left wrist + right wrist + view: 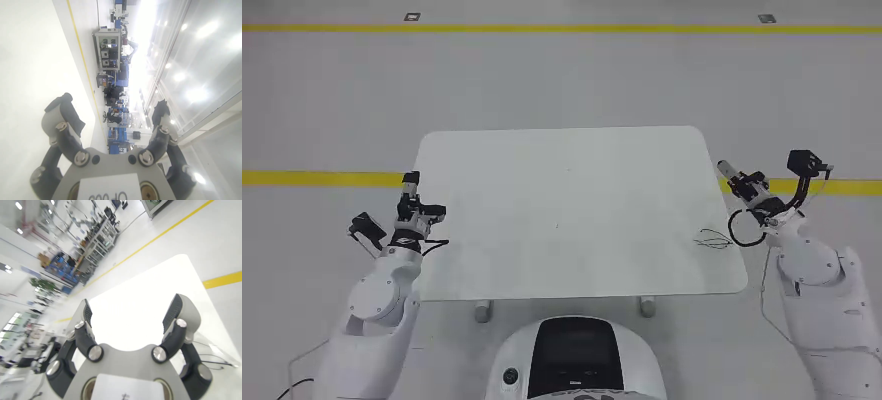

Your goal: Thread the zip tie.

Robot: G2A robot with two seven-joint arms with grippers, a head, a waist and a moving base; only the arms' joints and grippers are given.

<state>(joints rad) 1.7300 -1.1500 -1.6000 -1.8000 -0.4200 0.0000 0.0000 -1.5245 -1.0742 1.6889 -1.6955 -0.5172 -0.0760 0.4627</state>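
Threading not begun: zip tie (714, 239) lies loose on table (562, 200), near right gripper (132, 306), back of its fingertips. Right gripper spread wide, holding nothing. Left gripper (113, 103) likewise wide, empty, well apart from tie, at left table edge. Remaining: grasp both ends, feed tail through head. No obstacle seen beside tie.

Left hand (113, 100) label (109, 186) — print cropped, illegible

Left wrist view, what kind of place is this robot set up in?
Probably a robotics lab or factory hall: a framed equipment cabinet, blue workstations beyond it, and yellow lane lines running past the white table.
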